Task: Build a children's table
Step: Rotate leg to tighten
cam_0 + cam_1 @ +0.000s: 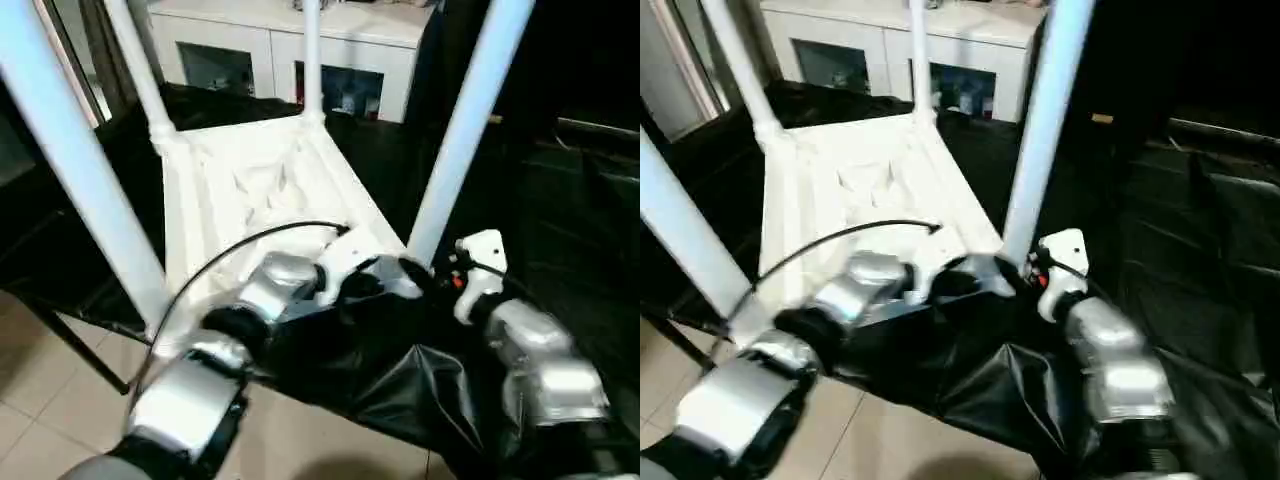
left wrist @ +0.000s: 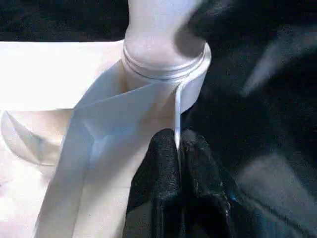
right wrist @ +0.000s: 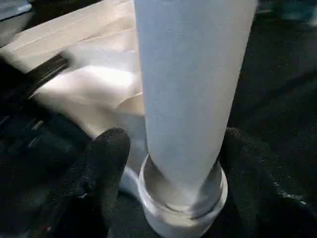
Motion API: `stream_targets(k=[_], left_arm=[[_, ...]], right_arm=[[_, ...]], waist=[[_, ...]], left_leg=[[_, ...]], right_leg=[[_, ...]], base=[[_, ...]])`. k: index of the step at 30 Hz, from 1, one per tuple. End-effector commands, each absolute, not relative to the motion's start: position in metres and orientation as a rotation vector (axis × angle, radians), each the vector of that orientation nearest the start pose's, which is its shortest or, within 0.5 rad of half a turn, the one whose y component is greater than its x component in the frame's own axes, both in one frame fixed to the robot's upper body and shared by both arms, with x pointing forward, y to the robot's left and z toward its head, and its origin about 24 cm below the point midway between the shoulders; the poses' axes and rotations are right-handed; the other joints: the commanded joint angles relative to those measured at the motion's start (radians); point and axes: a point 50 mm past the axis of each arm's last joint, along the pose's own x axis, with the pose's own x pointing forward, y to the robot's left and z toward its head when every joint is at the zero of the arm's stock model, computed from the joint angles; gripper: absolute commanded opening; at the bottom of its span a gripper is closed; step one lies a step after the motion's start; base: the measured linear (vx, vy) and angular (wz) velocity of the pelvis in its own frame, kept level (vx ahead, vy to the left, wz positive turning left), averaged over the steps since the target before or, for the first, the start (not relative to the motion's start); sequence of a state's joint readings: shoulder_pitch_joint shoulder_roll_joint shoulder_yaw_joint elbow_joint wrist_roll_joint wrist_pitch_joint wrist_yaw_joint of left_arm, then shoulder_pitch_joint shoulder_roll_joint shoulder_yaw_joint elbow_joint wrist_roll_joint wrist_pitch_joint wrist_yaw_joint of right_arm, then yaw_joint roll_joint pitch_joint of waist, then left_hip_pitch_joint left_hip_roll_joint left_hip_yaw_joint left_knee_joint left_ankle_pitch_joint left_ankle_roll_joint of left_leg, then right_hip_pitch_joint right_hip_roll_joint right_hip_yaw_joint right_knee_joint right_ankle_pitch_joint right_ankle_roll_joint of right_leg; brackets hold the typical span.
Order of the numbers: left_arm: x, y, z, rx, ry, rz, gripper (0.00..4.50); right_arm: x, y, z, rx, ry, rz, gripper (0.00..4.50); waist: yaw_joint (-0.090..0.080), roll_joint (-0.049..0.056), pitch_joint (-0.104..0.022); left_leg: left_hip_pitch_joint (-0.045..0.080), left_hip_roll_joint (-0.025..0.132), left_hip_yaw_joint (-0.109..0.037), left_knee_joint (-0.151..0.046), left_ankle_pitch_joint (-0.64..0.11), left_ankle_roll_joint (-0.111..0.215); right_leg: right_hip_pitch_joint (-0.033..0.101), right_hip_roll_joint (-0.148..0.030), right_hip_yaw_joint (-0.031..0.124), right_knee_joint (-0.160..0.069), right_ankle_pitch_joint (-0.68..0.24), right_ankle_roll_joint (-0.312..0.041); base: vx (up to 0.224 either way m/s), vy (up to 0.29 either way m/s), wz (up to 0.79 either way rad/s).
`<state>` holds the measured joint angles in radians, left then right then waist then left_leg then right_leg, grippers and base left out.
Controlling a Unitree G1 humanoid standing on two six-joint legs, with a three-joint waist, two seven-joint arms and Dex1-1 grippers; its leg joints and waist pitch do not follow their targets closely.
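From the head camera I see the children's table [image 1: 255, 195] lying upside down on the black-draped table [image 1: 560, 230], ribbed underside up, with four legs standing in its corner sockets. The near right leg [image 1: 455, 140] rises between my two forearms; the near left leg [image 1: 75, 160] crosses the picture's left side.

My left claw [image 2: 177, 148] is pinched shut on the thin upright edge of the top's rim, just beside the near right corner socket [image 2: 166, 64].

My right claw [image 3: 168, 148] straddles the base of that same leg: one black finger [image 3: 101, 163] stands to one side and the other to the opposite side, both apart from the tube, so the claw is spread and grips nothing.

A white cabinet with glass doors [image 1: 290, 50] stands behind, and pale floor tiles [image 1: 50, 420] show at near left.
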<state>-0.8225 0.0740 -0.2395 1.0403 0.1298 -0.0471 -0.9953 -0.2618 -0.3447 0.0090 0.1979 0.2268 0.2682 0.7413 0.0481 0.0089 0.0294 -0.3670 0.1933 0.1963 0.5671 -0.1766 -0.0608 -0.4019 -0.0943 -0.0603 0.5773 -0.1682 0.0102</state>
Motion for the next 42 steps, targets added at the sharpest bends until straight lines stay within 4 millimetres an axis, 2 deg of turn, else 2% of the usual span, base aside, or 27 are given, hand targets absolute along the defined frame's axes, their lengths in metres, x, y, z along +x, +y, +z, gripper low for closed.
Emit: stream_targets(k=[1,2,3,4,8,9,11,15,16,20,23,27,28,32,33,34,35,36,37,38,42], left_arm=[[0.330,0.047,0.045,0.266,0.332,-1.394,0.00],[0.329,0.048,0.045,0.260,0.334,-1.411,0.00],[0.325,0.055,0.046,0.247,0.346,-1.473,0.00],[0.323,0.058,0.046,0.242,0.353,-1.502,0.00],[0.315,0.073,0.046,0.239,0.399,-1.601,0.00],[0.313,0.077,0.045,0.233,0.412,-1.619,0.00],[0.310,0.082,0.045,0.229,0.423,-1.631,0.00],[0.309,0.085,0.045,0.227,0.428,-1.635,0.00],[0.308,0.086,0.046,0.226,0.431,-1.633,0.00],[0.308,0.086,0.046,0.228,0.433,-1.616,0.00],[0.311,0.085,0.044,0.240,0.429,-1.564,0.00],[0.330,0.075,0.042,0.301,0.406,-1.328,0.00],[0.331,0.074,0.042,0.304,0.405,-1.311,0.00],[0.349,0.061,0.045,0.328,0.402,-1.087,0.00],[0.350,0.059,0.046,0.330,0.401,-1.067,0.00],[0.352,0.057,0.047,0.331,0.396,-1.039,0.00],[0.353,0.053,0.048,0.330,0.387,-1.032,0.00],[0.354,0.047,0.050,0.325,0.370,-1.034,0.00],[0.354,0.047,0.050,0.325,0.370,-1.034,0.00],[0.353,0.040,0.053,0.321,0.342,-1.066,0.00],[0.352,0.037,0.054,0.338,0.314,-1.102,0.00]], right_arm=[[0.281,-0.154,0.060,-0.024,0.218,0.940,3.13],[0.280,-0.155,0.061,-0.026,0.220,0.955,3.13],[0.277,-0.158,0.063,-0.021,0.231,1.003,3.13],[0.276,-0.159,0.064,-0.019,0.235,1.024,3.13],[0.270,-0.164,0.066,-0.019,0.271,1.122,3.13],[0.269,-0.164,0.067,-0.017,0.278,1.142,2.97],[0.268,-0.164,0.066,-0.011,0.289,1.172,2.81],[0.266,-0.163,0.066,0.003,0.300,1.203,2.61],[0.265,-0.163,0.065,0.003,0.311,1.220,2.37],[0.263,-0.163,0.063,0.000,0.324,1.231,2.14],[0.265,-0.162,0.060,-0.004,0.314,1.186,2.10],[0.278,-0.163,0.046,-0.038,0.292,0.930,2.05],[0.279,-0.163,0.045,-0.041,0.291,0.914,2.05],[0.285,-0.156,0.035,0.008,0.291,0.661,1.98],[0.286,-0.155,0.034,0.012,0.291,0.628,1.96],[0.288,-0.155,0.032,0.014,0.291,0.570,1.95],[0.288,-0.153,0.031,0.024,0.289,0.531,1.94],[0.289,-0.149,0.030,0.049,0.286,0.481,1.93],[0.289,-0.149,0.030,0.049,0.286,0.481,1.93],[0.288,-0.143,0.030,0.058,0.279,0.465,1.93],[0.288,-0.137,0.033,0.045,0.265,0.488,1.92]], waist=[[0.005,-0.025,-0.047],[0.005,-0.028,-0.046],[0.008,-0.026,-0.044],[0.009,-0.028,-0.044],[0.014,-0.023,-0.046],[0.020,-0.020,-0.046],[0.025,-0.022,-0.046],[0.029,-0.024,-0.046],[0.028,-0.028,-0.045],[0.027,-0.028,-0.046],[0.027,-0.029,-0.047],[0.017,-0.031,-0.044],[0.014,-0.032,-0.043],[0.005,-0.035,-0.043],[0.006,-0.036,-0.044],[0.006,-0.032,-0.044],[0.005,-0.034,-0.045],[0.005,-0.031,-0.046],[0.005,-0.031,-0.046],[0.005,-0.026,-0.047],[0.005,-0.028,-0.047]], left_leg=[[0.005,0.033,-0.014,-0.057,-0.238,0.103],[0.005,0.034,-0.013,-0.058,-0.239,0.103],[0.007,0.038,-0.015,-0.060,-0.240,0.099],[0.005,0.038,-0.015,-0.061,-0.239,0.099],[0.009,0.043,-0.014,-0.061,-0.236,0.099],[0.012,0.046,-0.011,-0.061,-0.230,0.095],[0.009,0.045,-0.010,-0.061,-0.225,0.090],[0.009,0.043,-0.011,-0.061,-0.232,0.077],[0.008,0.042,-0.010,-0.061,-0.229,0.077],[0.009,0.041,-0.010,-0.059,-0.211,0.080],[0.008,0.039,-0.010,-0.058,-0.211,0.079],[0.009,0.034,-0.012,-0.060,-0.244,0.047],[0.009,0.033,-0.012,-0.061,-0.252,0.043],[0.012,0.028,-0.014,-0.061,-0.276,0.038],[0.011,0.028,-0.016,-0.061,-0.274,0.036],[0.010,0.028,-0.016,-0.062,-0.272,0.038],[0.009,0.028,-0.016,-0.062,-0.267,0.041],[0.010,0.028,-0.016,-0.062,-0.261,0.041],[0.009,0.028,-0.016,-0.063,-0.259,0.042],[0.007,0.029,-0.018,-0.064,-0.256,0.044],[0.007,0.030,-0.015,-0.062,-0.251,0.059]], right_leg=[[0.046,-0.053,0.033,-0.081,-0.342,-0.185],[0.044,-0.052,0.033,-0.081,-0.341,-0.187],[0.044,-0.053,0.034,-0.079,-0.335,-0.195],[0.048,-0.054,0.034,-0.076,-0.332,-0.198],[0.042,-0.054,0.036,-0.072,-0.305,-0.215],[0.040,-0.052,0.037,-0.068,-0.279,-0.227],[0.041,-0.052,0.036,-0.065,-0.265,-0.231],[0.042,-0.055,0.037,-0.066,-0.294,-0.213],[0.042,-0.054,0.037,-0.067,-0.296,-0.210],[0.041,-0.053,0.038,-0.066,-0.281,-0.209],[0.041,-0.053,0.037,-0.067,-0.294,-0.201],[0.036,-0.052,0.035,-0.077,-0.375,-0.170],[0.034,-0.051,0.035,-0.080,-0.386,-0.166],[0.030,-0.048,0.034,-0.090,-0.448,-0.135],[0.033,-0.050,0.032,-0.091,-0.456,-0.127],[0.032,-0.051,0.033,-0.090,-0.451,-0.129],[0.033,-0.050,0.033,-0.090,-0.439,-0.127],[0.033,-0.049,0.034,-0.089,-0.415,-0.130],[0.032,-0.049,0.034,-0.089,-0.405,-0.133],[0.037,-0.049,0.034,-0.085,-0.380,-0.141],[0.039,-0.048,0.036,-0.080,-0.316,-0.162]], base=[[0.000,0.000,0.00],[0.000,0.000,0.00],[0.000,0.000,0.00],[0.000,0.000,0.00],[0.000,0.000,0.00],[0.000,0.000,0.00],[0.000,0.000,0.00],[0.000,0.000,0.00],[0.000,0.000,0.00],[0.000,0.000,0.00],[0.000,0.000,0.00],[0.000,0.000,0.00],[0.000,0.000,0.00],[0.000,0.000,0.00],[0.000,0.000,0.00],[0.000,0.000,0.00],[0.000,0.000,0.00],[0.000,0.000,0.00],[0.000,0.000,0.00],[0.000,0.000,0.00],[0.000,0.000,0.00]])
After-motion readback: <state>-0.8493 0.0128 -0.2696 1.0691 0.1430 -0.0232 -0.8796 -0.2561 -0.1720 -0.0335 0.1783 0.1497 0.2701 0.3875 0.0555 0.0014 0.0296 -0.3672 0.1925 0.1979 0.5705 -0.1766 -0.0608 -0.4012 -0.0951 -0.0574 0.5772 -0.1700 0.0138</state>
